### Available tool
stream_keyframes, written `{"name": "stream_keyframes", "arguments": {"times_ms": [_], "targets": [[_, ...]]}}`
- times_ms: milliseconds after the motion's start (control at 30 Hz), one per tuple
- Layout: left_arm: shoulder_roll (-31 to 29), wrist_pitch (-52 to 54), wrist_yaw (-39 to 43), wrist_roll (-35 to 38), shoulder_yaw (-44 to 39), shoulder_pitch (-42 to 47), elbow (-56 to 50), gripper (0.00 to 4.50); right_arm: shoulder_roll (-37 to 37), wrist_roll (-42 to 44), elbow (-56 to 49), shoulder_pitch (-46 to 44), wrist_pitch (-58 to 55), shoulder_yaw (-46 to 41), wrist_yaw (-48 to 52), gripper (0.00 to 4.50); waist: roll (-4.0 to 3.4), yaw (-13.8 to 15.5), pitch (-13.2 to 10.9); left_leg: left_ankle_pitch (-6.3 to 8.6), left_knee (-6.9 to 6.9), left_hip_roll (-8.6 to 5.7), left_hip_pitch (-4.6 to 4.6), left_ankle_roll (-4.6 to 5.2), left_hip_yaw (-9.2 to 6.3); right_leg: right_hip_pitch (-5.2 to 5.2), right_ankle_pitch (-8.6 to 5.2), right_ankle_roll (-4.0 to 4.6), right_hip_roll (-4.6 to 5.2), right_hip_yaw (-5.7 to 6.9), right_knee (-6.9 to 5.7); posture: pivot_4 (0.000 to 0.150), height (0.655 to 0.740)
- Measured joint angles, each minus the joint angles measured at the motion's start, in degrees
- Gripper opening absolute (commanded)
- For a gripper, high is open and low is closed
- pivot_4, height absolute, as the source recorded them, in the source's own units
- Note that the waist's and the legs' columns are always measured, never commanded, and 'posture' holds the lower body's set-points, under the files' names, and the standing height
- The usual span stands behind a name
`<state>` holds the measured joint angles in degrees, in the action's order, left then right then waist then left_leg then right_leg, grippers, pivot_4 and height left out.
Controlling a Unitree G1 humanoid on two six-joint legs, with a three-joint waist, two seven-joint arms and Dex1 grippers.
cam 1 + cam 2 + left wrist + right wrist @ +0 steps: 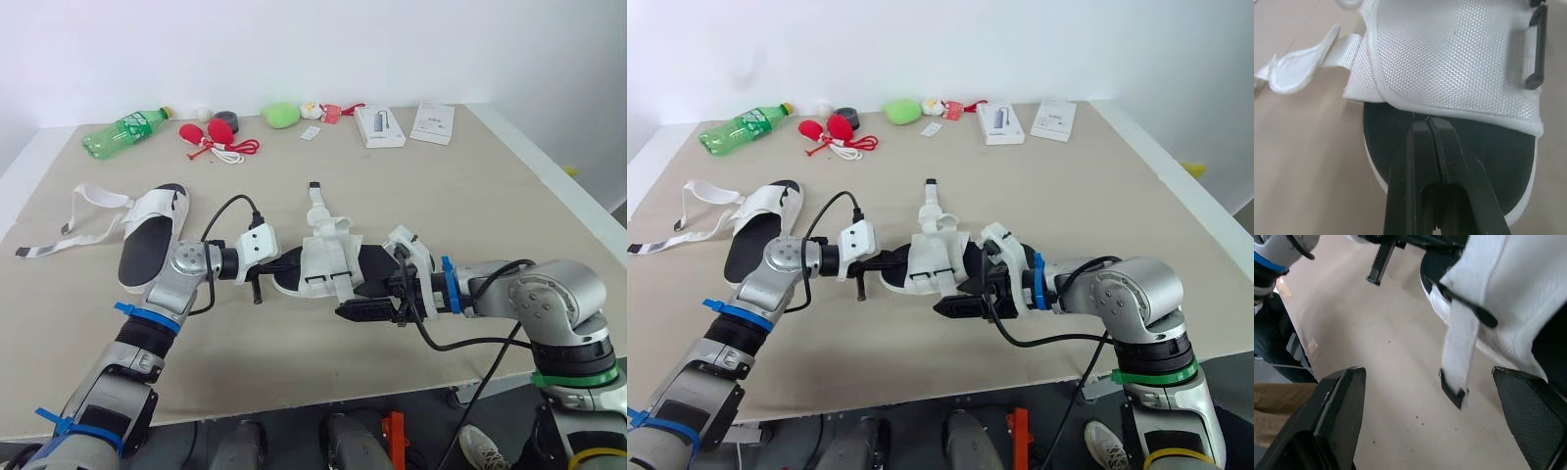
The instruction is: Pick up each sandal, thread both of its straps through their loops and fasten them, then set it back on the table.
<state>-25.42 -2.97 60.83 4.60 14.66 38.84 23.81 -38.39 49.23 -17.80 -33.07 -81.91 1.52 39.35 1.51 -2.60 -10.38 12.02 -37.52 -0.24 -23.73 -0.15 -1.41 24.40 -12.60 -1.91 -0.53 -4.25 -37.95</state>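
Black left jaws shut against sandal [1449,58]; right jaws wide, strap [1460,352] between.

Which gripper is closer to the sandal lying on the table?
Left. The left gripper sits just right of the tabletop sandal; the right gripper is farther right, beyond the held sandal.

- The middle sandal [328,262] has a white woven upper and a black insole. It sits sole-down at the table's centre.
- Its far strap [315,201] stretches toward the back edge, and its near strap [1459,352] dangles loose.
- The left sandal [152,235] lies flat with its black insole showing. Its loose straps [73,220] are splayed outward, unfastened.
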Motion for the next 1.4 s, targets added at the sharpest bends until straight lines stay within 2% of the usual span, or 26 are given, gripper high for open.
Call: {"name": "stream_keyframes", "arguments": {"times_ms": [67,100,133,167,267,500,867,1333,1400], "targets": [[0.0,0.1,0.3,0.2,-0.1,-0.3,-0.3,0.00,0.1,-0.1,0.2,0.2,0.1,0.1,0.0,2.80,0.00,0.0,0.0,0.00,0.00,0.00,0.00,0.00,0.00,0.00,0.00,0.00,0.00,0.00,0.00,0.150,0.7400],[0.0,0.3,0.5,0.4,-0.2,-0.5,-0.5,0.00,0.2,-0.2,0.3,0.2,0.1,0.1,-0.2,2.15,0.00,0.0,0.0,0.00,0.00,0.00,0.01,0.00,0.00,0.00,0.00,0.00,0.00,0.00,0.00,0.150,0.7400],[0.0,0.4,0.6,0.5,-0.3,-0.7,-0.7,0.00,0.3,-0.3,0.5,0.2,0.2,0.1,-0.4,1.99,0.00,0.0,0.0,0.00,0.00,0.00,0.01,0.00,-0.01,0.00,0.00,0.00,0.00,0.01,0.00,0.150,0.7400],[0.0,0.5,0.7,0.6,-0.4,-0.8,-0.9,0.00,0.5,-0.4,0.8,0.2,0.3,0.1,-0.6,1.31,0.00,0.0,0.0,0.00,0.00,0.00,0.00,0.00,-0.01,0.00,0.00,0.00,0.00,0.01,0.00,0.150,0.7400],[0.0,0.9,1.0,0.7,-0.5,-1.5,-2.0,0.00,0.9,-0.7,1.6,0.2,0.5,0.1,-0.9,0.02,0.00,0.0,0.0,0.00,0.00,0.00,0.00,0.00,-0.01,0.00,-0.01,0.01,0.00,0.01,0.00,0.150,0.7400],[-0.1,1.8,1.3,0.9,-0.5,-2.5,-3.8,0.00,0.8,0.4,0.9,1.6,-1.3,-0.1,-0.8,0.02,0.00,0.0,0.0,0.00,0.01,-0.01,-0.01,0.00,-0.02,0.00,-0.03,0.00,0.01,0.01,0.00,0.150,0.7400],[-0.1,2.1,1.7,0.9,-0.6,-3.0,-4.5,0.00,-0.4,2.8,-6.9,9.6,-4.8,-0.1,-1.1,0.02,0.00,0.0,0.0,0.01,0.01,-0.01,-0.01,0.00,-0.07,-0.01,-0.04,0.00,0.00,0.03,0.00,0.150,0.7400],[0.0,2.1,1.8,0.9,-0.6,-3.0,-4.5,0.00,-1.8,6.9,-10.1,12.1,-6.8,-2.0,-1.0,0.02,0.00,0.0,0.0,0.01,0.01,-0.01,-0.01,0.00,-0.07,-0.01,-0.04,0.00,0.00,0.04,0.00,0.150,0.7400],[0.0,2.1,1.8,0.9,-0.6,-3.0,-4.5,0.00,-2.2,7.0,-10.2,12.1,-6.7,-2.0,-1.0,0.67,0.01,0.0,0.0,0.01,0.01,-0.02,-0.01,0.00,-0.06,-0.01,-0.04,0.00,0.01,0.03,0.01,0.150,0.7400]]}}
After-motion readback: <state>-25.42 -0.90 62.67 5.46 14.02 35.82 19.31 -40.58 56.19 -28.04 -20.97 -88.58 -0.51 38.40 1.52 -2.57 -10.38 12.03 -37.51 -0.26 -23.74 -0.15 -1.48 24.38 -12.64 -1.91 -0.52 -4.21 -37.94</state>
